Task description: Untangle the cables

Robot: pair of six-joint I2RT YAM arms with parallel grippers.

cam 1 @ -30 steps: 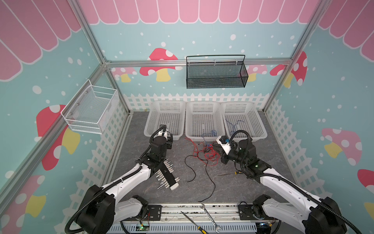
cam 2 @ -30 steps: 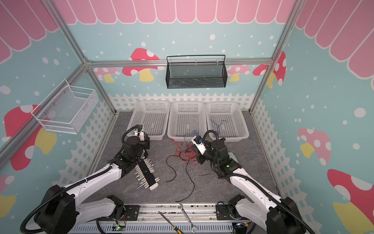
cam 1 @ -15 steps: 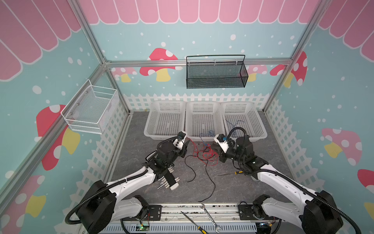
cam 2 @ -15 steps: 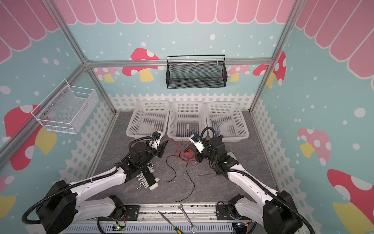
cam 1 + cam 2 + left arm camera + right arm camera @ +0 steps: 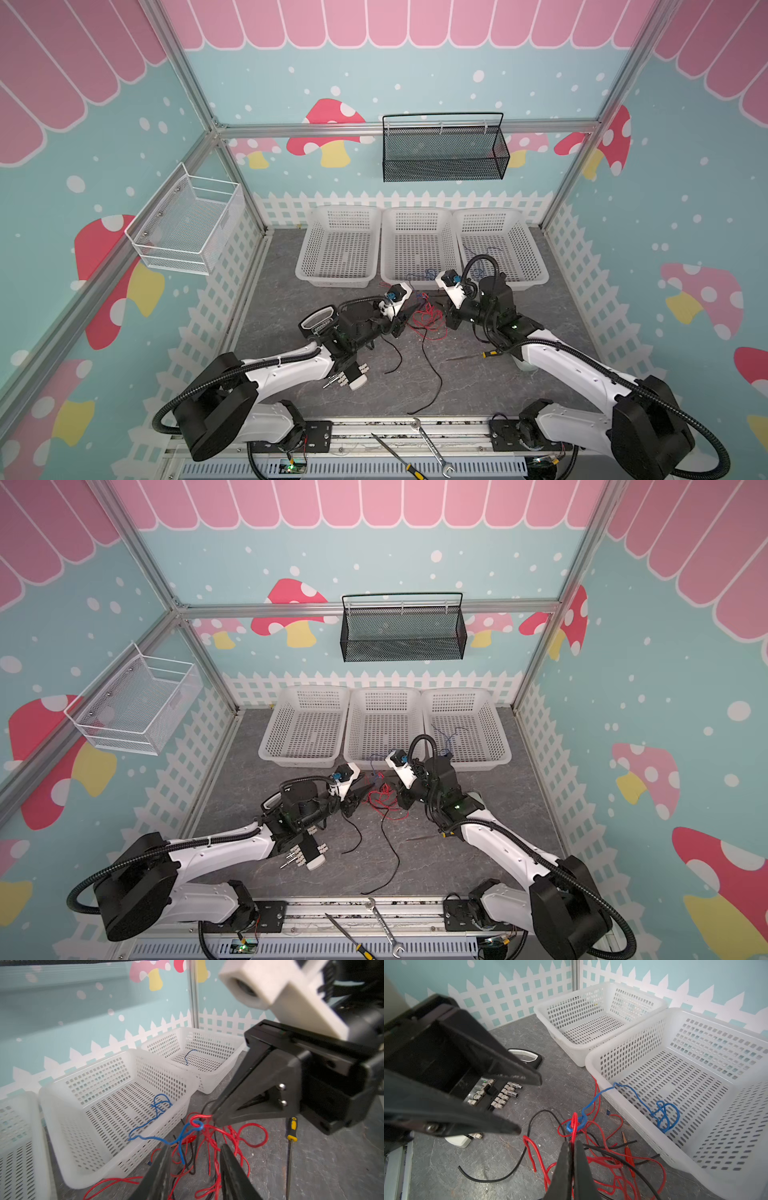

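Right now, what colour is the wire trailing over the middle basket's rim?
Blue; the wire shows best in the right wrist view.

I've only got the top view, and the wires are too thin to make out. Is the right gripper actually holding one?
Observer: Yes. The right wrist view shows the right gripper shut on a thin red wire.
Operator: Where's the tangle from there?
Observer: Just beyond its fingertips, a thin blue wire loops around that red wire.
Operator: And the other arm?
Observer: The left gripper is open beside the pile, gripping nothing.
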